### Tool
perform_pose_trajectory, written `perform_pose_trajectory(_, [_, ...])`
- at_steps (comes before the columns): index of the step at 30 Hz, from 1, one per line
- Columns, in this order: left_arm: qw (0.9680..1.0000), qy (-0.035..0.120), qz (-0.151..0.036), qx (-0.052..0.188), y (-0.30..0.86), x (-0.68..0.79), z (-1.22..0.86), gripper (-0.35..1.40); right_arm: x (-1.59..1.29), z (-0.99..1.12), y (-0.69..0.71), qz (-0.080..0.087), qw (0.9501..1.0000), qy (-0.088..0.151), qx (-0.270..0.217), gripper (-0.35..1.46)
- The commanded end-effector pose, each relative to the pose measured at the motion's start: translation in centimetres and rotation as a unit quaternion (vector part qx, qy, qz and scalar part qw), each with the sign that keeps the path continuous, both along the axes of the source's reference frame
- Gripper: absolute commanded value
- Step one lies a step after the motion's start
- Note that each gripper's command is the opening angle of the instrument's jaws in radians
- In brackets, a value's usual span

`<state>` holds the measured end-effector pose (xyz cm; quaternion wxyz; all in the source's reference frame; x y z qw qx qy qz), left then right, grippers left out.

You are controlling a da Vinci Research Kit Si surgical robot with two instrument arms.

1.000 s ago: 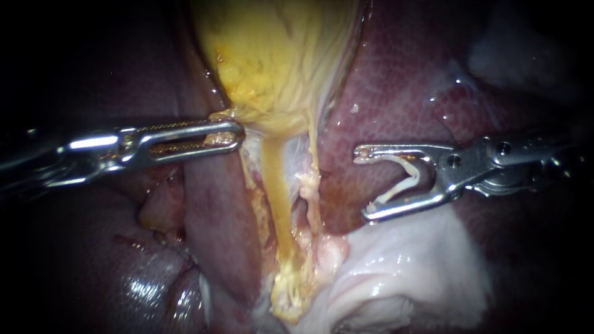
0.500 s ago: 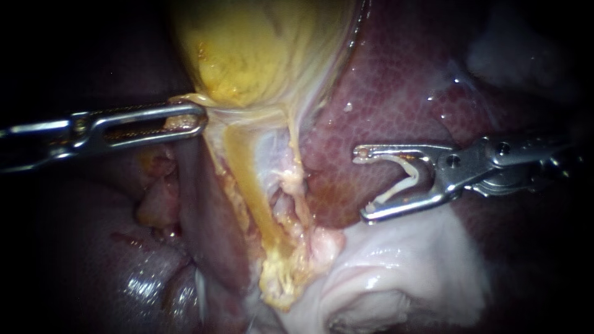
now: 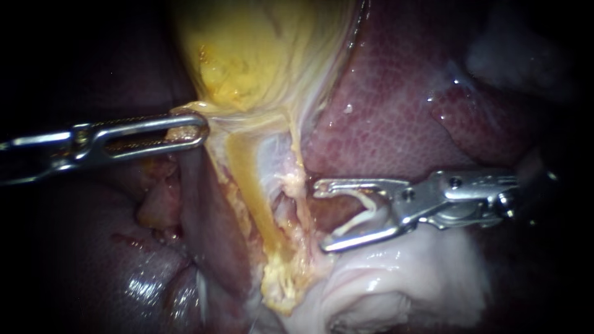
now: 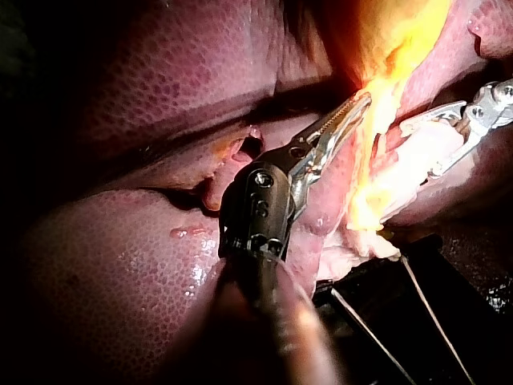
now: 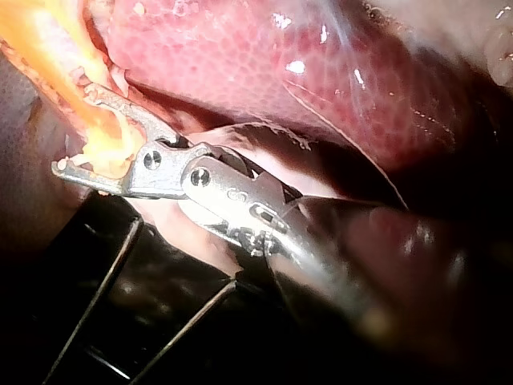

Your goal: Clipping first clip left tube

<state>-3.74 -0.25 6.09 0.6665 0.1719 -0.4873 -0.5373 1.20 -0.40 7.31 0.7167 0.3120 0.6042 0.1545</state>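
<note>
The neck of the gallbladder (image 3: 260, 55) is clamped in the jaws of the left instrument (image 3: 189, 130) and held out to the side, so the tissue below is spread like a thin sheet. In that sheet the left tube (image 3: 247, 179) is seen as a yellow band running down from the gallbladder. A thinner pale strand (image 3: 299, 185) lies just beside it, on the side of the right instrument (image 3: 322, 218).

That instrument's jaws stand wide apart, and a white clip (image 3: 365, 213) is carried open between them, touching both. Their tips are at the pale strand, short of the left tube. In the right wrist view yellow tissue shows at the mouth of the jaws, but whether any lies inside cannot be told.

No clip is seen on either tube, so the task is judged to be in its approach. The left tube has yet to be taken between the jaws and the clip pressed shut. The pale strand and the ragged tissue around it stand in the way. The liver (image 3: 383, 117) lies close behind the jaws, and a white fatty fold (image 3: 421, 272) is touched by the lower one.
</note>
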Motion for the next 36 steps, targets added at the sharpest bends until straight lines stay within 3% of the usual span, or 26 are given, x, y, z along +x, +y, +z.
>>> perform_pose_trajectory(1, [1.0, -0.001, 0.001, 0.0, 0.0, 0.0, -0.01, -0.35, 0.03, 0.07, -0.02, -0.002, 1.0, -0.003, 0.003, 0.6])
perform_pose_trajectory(8, [1.0, -0.003, 0.003, 0.001, -0.04, -0.05, -0.07, -0.35, 0.17, 0.48, -0.08, -0.006, 0.9998, -0.009, 0.016, 0.6])
perform_pose_trajectory(13, [1.0, -0.005, 0.004, 0.001, -0.05, -0.07, -0.09, -0.35, 0.33, 0.61, -0.14, -0.015, 0.9996, -0.009, 0.024, 0.6])
perform_pose_trajectory(25, [1.0, -0.007, 0.007, 0.001, -0.05, -0.08, -0.05, -0.35, 0.51, 0.64, -0.28, -0.048, 0.9974, 0.013, 0.053, 0.6])
perform_pose_trajectory(36, [0.9996, -0.011, 0.022, -0.012, 0.04, -0.07, 0.19, -0.35, 0.62, 0.5, -0.45, -0.079, 0.993, 0.039, 0.079, 0.59])
